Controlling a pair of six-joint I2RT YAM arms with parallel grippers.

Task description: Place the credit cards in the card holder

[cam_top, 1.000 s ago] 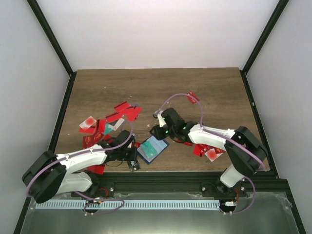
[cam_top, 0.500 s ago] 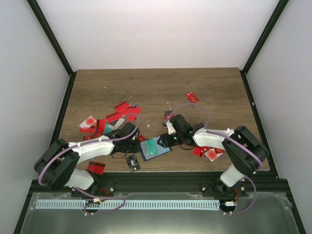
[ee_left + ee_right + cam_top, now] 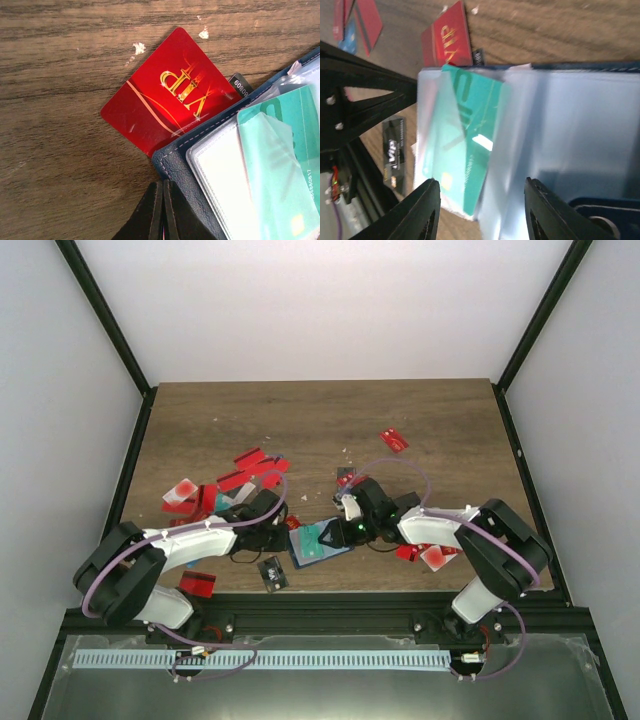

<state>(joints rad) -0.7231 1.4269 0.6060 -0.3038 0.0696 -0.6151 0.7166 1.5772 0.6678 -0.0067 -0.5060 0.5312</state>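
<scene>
Gold letters "VIP", seen upside down, stand on the glossy red plastic card (image 3: 165,105). The small black plastic card (image 3: 395,159) also carries "VIP". The flat teal plastic card (image 3: 295,145) bears a row of small digits along its edge, too fine to read surely.

The left gripper (image 3: 288,538) and right gripper (image 3: 342,533) hem the card holder (image 3: 320,548) from both sides. Red cards (image 3: 245,478) crowd its left, a black card (image 3: 271,573) lies nearer, and bare table (image 3: 330,415) opens beyond.
</scene>
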